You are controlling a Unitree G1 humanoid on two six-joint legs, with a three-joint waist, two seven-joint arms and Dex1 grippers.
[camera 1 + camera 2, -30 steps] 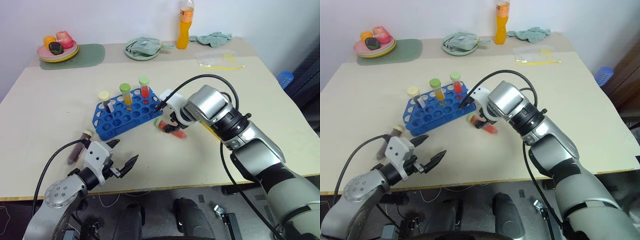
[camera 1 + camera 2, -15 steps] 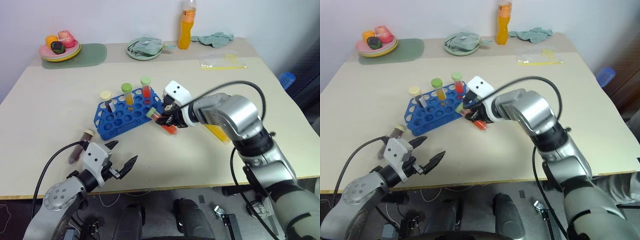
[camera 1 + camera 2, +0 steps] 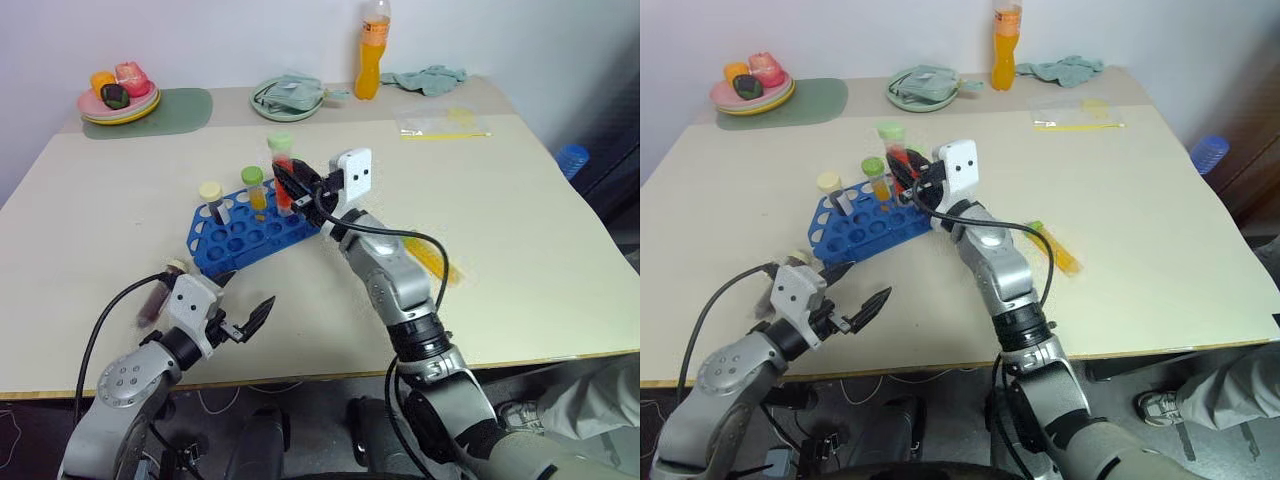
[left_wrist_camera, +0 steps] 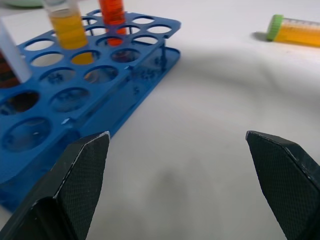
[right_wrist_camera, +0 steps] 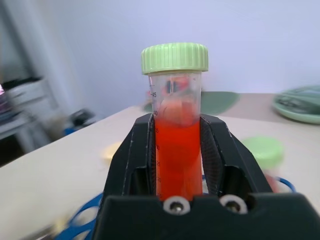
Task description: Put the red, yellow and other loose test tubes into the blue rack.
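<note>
Right gripper [image 5: 177,165] clamped on red tube [image 5: 176,150] with green cap, tube upright, held above far end of blue rack [image 3: 255,235]. Rack on table [image 3: 520,230], holds yellow tube [image 3: 253,190] with green cap, second red tube [image 4: 113,15] behind it in left wrist view, and cream-capped tube [image 3: 212,199]. Left gripper [image 3: 240,305] low near table's front edge, fingers spread wide, holding nothing. Loose yellow tube [image 3: 1055,248] lies flat on table right of right arm. Dark tube [image 3: 160,292] lies just beside left gripper, left of rack.

Lab bench (tube rack [image 3: 250,232], table [image 3: 520,230])
</note>
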